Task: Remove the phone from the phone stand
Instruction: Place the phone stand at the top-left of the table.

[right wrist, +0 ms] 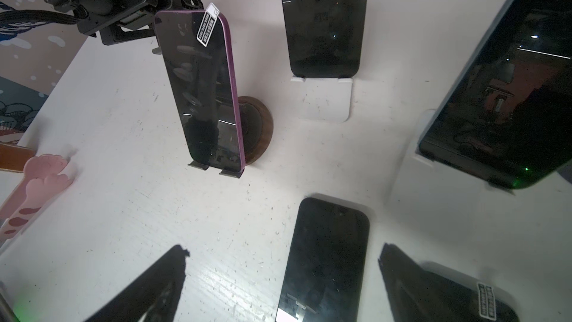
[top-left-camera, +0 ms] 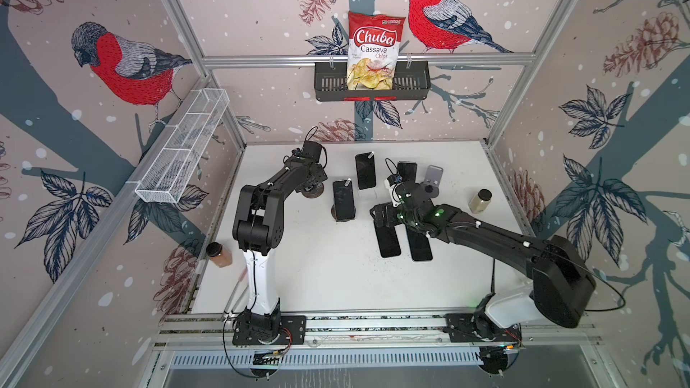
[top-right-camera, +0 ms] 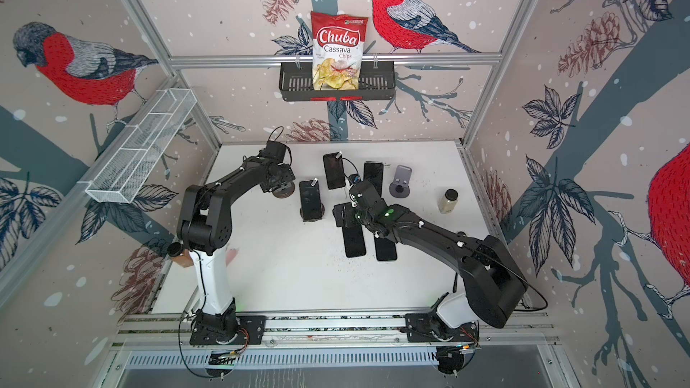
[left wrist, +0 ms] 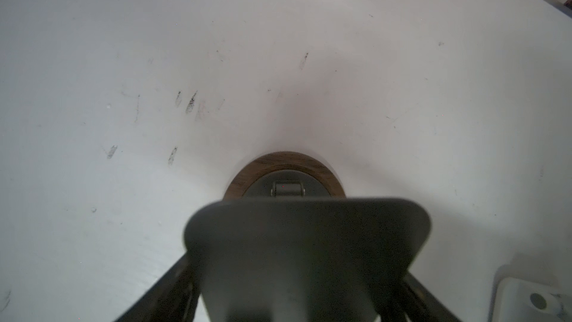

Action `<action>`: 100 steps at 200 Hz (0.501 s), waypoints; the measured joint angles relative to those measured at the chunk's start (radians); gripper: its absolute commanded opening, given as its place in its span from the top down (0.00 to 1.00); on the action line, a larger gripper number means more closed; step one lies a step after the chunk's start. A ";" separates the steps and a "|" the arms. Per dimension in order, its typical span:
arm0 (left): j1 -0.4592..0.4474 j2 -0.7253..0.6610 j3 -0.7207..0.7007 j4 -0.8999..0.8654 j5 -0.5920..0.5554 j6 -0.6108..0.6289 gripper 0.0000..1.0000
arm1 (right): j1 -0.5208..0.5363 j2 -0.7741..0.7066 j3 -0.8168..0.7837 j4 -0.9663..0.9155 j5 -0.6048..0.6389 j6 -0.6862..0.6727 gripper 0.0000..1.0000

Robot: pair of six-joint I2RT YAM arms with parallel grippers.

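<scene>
Standing phone (right wrist: 201,88), Chuba Cassava Chips bag (top-left-camera: 374,50)

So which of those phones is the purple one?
The phone propped on the stand with the round wooden base. Its rim is purple; the other two propped phones sit on white stands.

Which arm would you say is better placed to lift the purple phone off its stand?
Probably the right. The right end effector, open, hangs near the purple phone, whose screen faces its wrist camera. The left end effector straddles an empty wooden-based stand, with no phone in its wrist view.
</scene>
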 measured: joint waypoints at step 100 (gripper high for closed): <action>-0.002 -0.039 0.020 -0.044 -0.024 0.009 0.03 | 0.002 -0.013 -0.013 0.008 0.004 0.000 0.01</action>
